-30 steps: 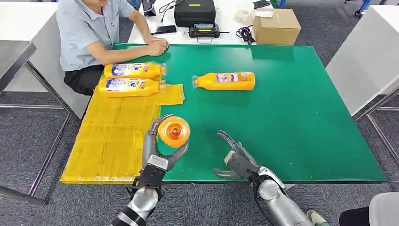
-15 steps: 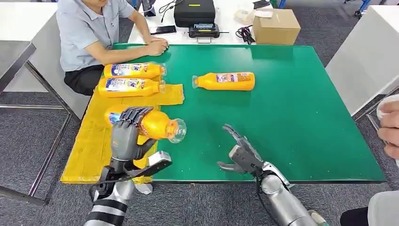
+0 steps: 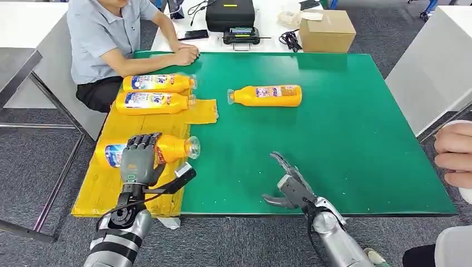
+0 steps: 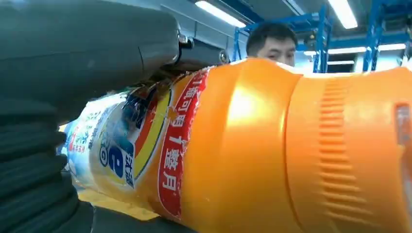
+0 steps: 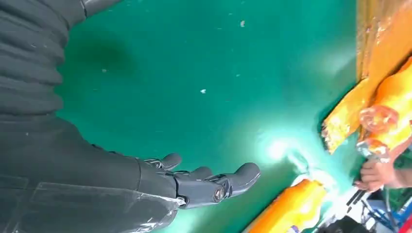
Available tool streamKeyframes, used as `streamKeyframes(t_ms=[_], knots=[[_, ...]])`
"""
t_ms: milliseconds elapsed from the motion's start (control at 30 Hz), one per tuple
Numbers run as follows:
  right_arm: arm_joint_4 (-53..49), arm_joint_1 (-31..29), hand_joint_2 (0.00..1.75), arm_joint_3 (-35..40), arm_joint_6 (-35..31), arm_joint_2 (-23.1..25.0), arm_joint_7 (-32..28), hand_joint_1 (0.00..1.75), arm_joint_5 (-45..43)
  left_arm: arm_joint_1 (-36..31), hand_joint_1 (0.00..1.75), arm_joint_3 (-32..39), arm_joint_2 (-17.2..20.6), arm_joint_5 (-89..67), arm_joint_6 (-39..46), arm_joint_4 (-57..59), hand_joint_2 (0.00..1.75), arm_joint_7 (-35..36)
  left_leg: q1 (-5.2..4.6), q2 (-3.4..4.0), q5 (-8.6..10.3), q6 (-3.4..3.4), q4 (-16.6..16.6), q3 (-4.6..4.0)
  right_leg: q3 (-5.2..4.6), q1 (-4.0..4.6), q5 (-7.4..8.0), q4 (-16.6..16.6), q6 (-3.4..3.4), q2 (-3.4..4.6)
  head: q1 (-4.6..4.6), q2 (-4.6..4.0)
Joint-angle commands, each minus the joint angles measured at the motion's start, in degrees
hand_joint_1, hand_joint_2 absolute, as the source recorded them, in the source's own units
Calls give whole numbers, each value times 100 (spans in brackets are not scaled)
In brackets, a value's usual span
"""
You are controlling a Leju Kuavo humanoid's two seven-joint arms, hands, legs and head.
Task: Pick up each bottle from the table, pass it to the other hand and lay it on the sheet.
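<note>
My left hand grips an orange bottle lying sideways over the yellow sheet, clear cap toward the green table. Up close in the left wrist view the bottle shows its blue and red label, with my left hand wrapped around it. Two more orange bottles lie side by side at the sheet's far end. A further bottle lies on the green table. My right hand hovers open near the table's front edge, its dark fingers spread over the green surface.
A seated person rests a hand on the table's far left corner. Another person's hand shows at the right edge. A cardboard box and a black case stand behind the table.
My left hand has turned the bottle onto its side and carried it left and down over the yellow sheet. My right hand has moved slightly to the right, still open.
</note>
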Motion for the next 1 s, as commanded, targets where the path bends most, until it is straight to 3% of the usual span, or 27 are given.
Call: streamKeyframes(t_ms=[33,333,533,567,633,667,733,1000], knots=[[-61,13,175,-260,103,126,31,0,59,-955,175,-724,310,410,-19,2300,175,-89,3,1,-2,-9,-3,14,13,4,-3,-3,-11,-2,-4,0],[-51,0,175,-265,126,131,25,0,68,-1080,175,-754,272,579,-24,2647,175,-201,3,6,-4,-8,-2,10,9,4,-3,-1,-9,3,-2,0],[-56,-8,175,-259,200,135,25,0,102,-1121,159,-910,152,981,-305,2951,175,-645,2,8,-3,-7,-1,12,11,3,-1,-2,-8,5,-2,0],[-53,3,175,-256,207,151,30,0,112,-1104,115,-873,106,1152,-384,2951,175,-698,6,13,-9,-13,-1,24,23,7,-4,-2,-14,9,-2,0],[-6,-23,175,-229,232,180,38,0,143,-1153,45,-1108,140,976,-562,3025,175,-459,7,12,-9,-13,1,24,24,8,-5,-1,-15,7,-4,0],[-6,-23,175,-229,232,180,38,0,143,-1153,38,-1108,140,976,-562,3025,175,-459,6,10,-9,-13,0,26,24,7,-5,-1,-15,6,-2,0],[42,-73,175,-222,236,201,43,0,157,-1239,2,-1201,149,925,-885,3135,175,-280,3,8,-4,-8,-1,21,20,4,-1,-3,-8,6,-2,0],[142,-212,175,-298,310,215,75,0,221,-1464,0,-1505,221,762,-2107,3445,175,268,6,11,-6,-14,-5,54,55,7,2,-6,-16,13,-4,0]])
